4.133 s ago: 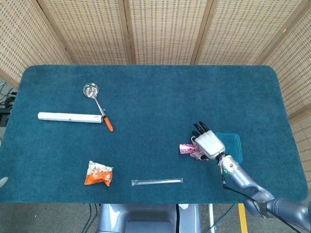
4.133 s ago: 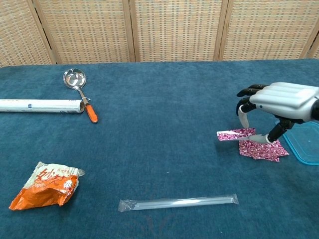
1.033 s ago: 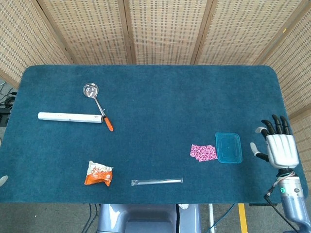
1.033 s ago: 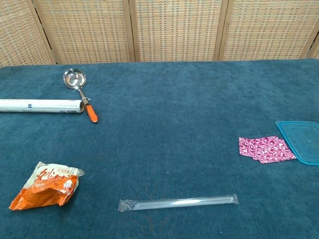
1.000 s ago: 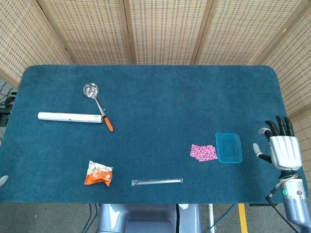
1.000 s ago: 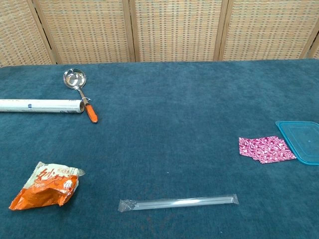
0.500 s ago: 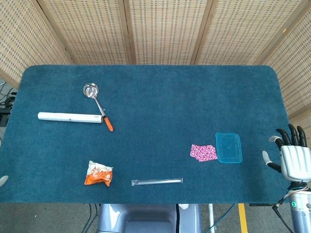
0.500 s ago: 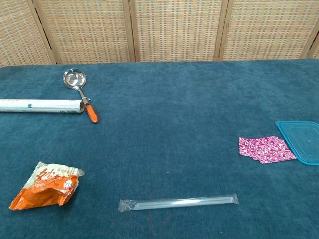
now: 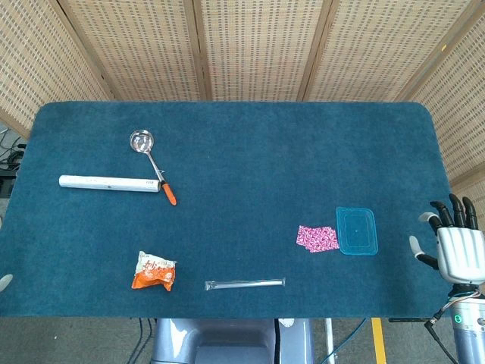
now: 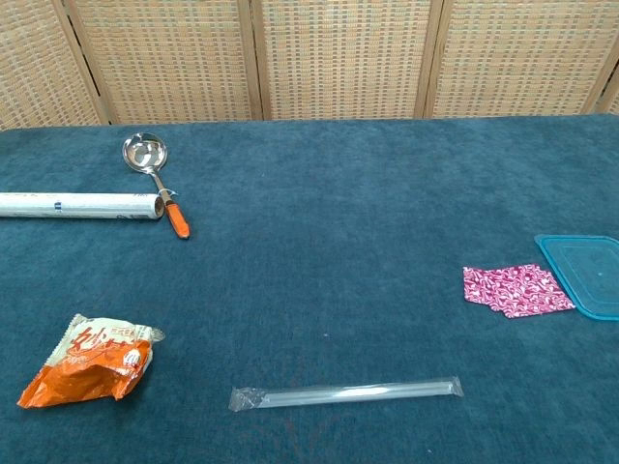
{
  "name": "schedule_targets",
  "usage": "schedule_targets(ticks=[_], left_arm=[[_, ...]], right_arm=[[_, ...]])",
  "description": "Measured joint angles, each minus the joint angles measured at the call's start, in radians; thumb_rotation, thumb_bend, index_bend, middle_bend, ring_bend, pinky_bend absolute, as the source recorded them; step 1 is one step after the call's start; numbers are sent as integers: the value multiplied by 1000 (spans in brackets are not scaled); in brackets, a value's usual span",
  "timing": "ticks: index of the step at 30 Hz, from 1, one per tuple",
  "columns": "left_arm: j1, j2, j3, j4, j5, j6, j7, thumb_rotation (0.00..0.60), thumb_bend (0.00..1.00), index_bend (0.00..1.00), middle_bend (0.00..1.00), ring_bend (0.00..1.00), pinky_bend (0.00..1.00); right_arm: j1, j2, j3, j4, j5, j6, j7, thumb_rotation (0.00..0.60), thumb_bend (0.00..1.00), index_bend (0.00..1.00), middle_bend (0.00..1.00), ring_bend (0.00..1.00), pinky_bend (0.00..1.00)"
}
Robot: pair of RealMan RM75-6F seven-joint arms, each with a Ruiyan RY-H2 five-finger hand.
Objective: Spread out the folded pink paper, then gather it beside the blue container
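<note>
pink paper [image 9: 317, 238] is seen lying flat on the table [image 9: 250, 152], just left of the blue container [image 9: 356, 230], edges touching or nearly so. right hand [image 9: 458, 252] is held off the table's right edge, fingers spread, nothing held, palm down. paper lies to the left of this hand, past the container, long axis running left-right. only a fingertip of the left hand is seen, at the head view's left edge, so the right is judged nearer.
</note>
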Motion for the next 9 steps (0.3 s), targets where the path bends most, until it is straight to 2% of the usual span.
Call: schedule_targets(ticks=[9], left_arm=[[0, 0, 0, 0, 0, 0, 0, 600, 31, 0, 0, 0, 0]], right_arm=[[-6, -1, 9, 0, -5, -6, -1, 600, 410, 394, 248, 7, 0]])
